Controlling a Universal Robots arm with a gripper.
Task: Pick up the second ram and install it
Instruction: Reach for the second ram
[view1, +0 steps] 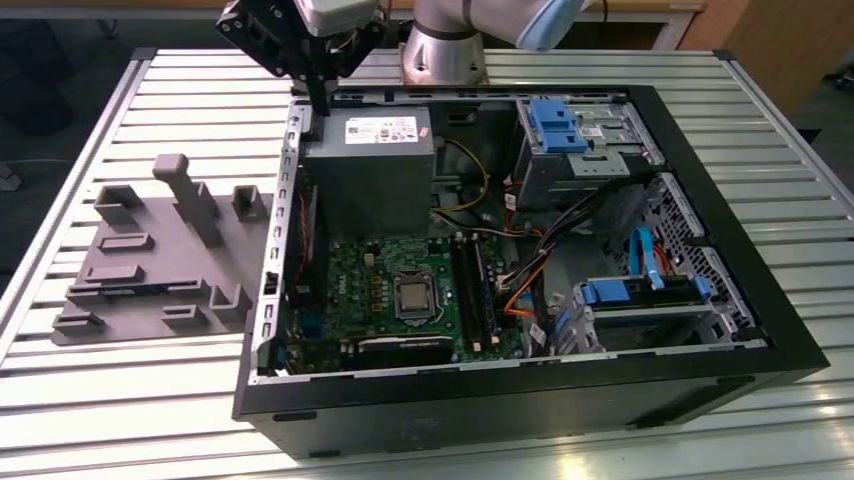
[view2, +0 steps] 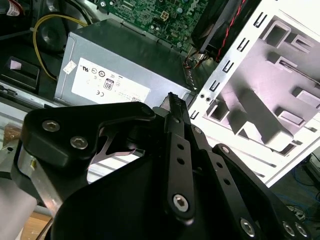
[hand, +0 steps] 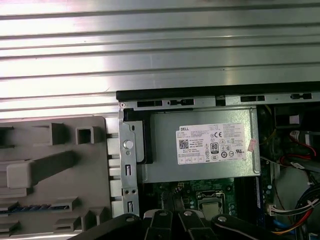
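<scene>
The gripper (view1: 319, 108) hung with its fingers drawn together on nothing, just above the rear rim of the open computer case (view1: 534, 410) and over the grey power supply (view1: 367, 165). Farther off, on the exterior view's left of the case, the second ram (view1: 134, 292) showed as a thin blue strip in a slot of the grey fixture (view1: 147, 255), untouched and well apart from the fingers. A clean pick would likely need the jaws opened, squared to the stick's long faces and closed mid-length, so it lifts straight without scraping the slot. Deeper in the case lay the motherboard (view1: 360, 290).
</scene>
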